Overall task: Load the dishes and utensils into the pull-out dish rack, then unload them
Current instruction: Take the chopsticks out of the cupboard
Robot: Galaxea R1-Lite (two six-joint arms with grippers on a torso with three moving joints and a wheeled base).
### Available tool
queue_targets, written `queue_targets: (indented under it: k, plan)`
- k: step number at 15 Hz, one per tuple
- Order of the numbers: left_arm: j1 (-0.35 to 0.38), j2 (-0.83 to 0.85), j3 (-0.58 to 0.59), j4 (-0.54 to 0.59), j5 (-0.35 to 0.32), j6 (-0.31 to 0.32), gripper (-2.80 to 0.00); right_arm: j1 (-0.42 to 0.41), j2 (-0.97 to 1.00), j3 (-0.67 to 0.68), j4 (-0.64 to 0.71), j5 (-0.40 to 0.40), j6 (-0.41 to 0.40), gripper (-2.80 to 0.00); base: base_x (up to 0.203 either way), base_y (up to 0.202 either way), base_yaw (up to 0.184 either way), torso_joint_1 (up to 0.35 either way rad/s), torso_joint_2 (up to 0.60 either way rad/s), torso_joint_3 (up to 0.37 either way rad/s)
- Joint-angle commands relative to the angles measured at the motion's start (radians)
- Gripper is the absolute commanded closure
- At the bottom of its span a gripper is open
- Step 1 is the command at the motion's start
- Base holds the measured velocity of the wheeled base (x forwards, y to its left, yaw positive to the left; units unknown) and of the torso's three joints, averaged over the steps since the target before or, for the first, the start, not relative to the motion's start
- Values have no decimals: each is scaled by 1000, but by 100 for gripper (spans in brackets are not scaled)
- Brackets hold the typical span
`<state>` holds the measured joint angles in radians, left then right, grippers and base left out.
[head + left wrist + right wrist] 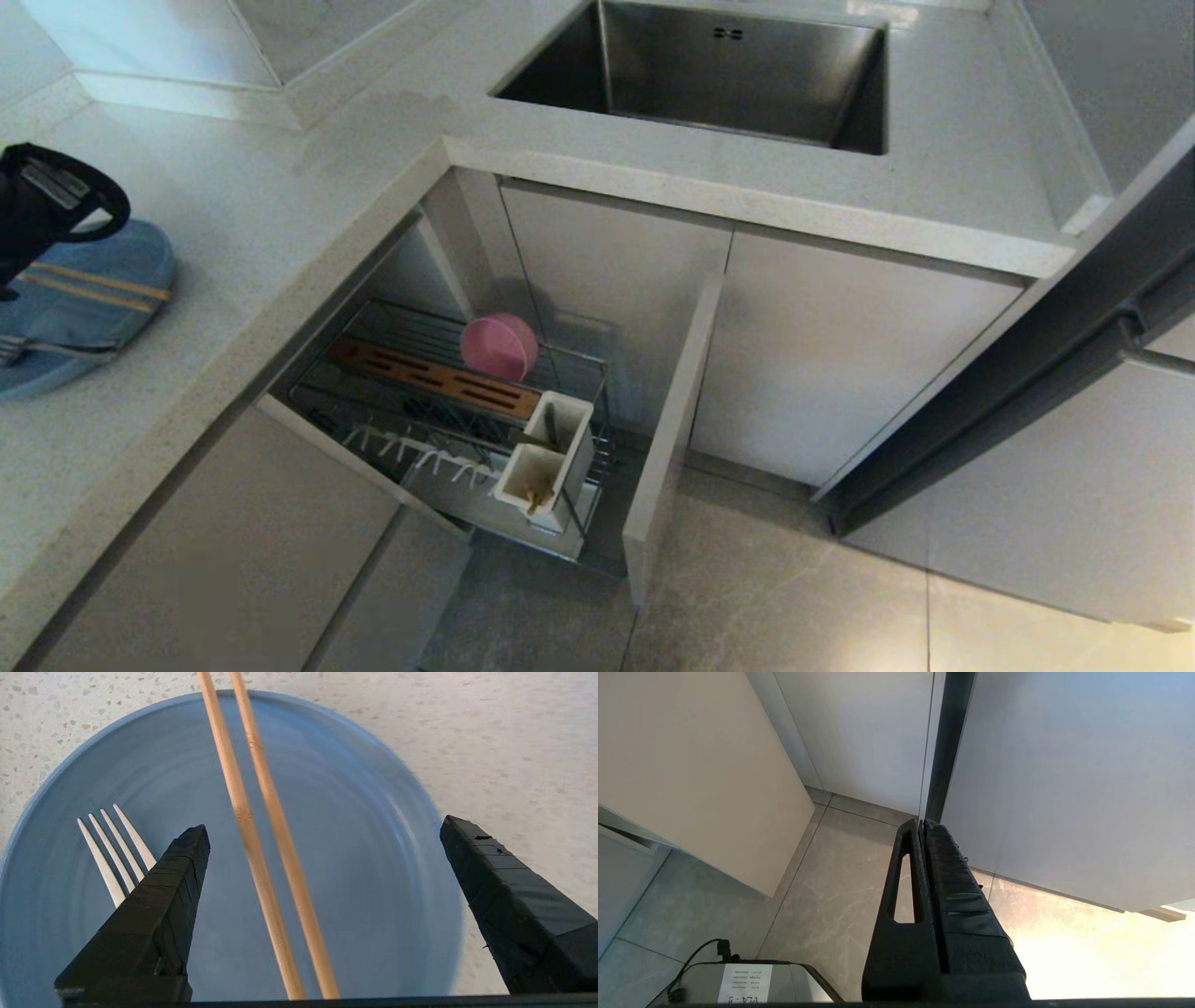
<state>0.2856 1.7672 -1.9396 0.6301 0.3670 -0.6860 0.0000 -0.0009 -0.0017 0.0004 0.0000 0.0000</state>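
Light: you are getting soft, even daylight on the countertop (280,215).
Glare: sunlight is washing out the floor (1087,952).
Blur: the chopsticks (261,849) are smearing slightly.

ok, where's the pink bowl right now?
Head view: the pink bowl stands on edge in the pull-out dish rack, behind its wooden strip, behind the white utensil box.

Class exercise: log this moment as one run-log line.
left hand: open above chopsticks on blue plate | right hand: shut, parked | pink bowl: in rack
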Motion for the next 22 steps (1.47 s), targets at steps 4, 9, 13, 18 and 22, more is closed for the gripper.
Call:
queue_targets:
  k: [4,9,13,18,22]
  plan:
    - [3,26,0,3,1,-4,-280,0,1,0,0,0,0,0,0,0,0,0,0,0]
    - [7,35,2,3,-11,-4,-280,0,1,0,1,0,0,0,0,0,0,0,0,0]
    - [10,44,1,2,-36,-6,-280,0,1,0,0,0,0,0,0,0,0,0,0,0]
    - [10,51,-1,-1,-36,-4,-280,0,1,0,0,0,0,0,0,0,0,0,0,0]
    - [10,48,-1,-1,-36,-4,0,0,1,0,0,0,0,0,0,0,0,0,0,0]
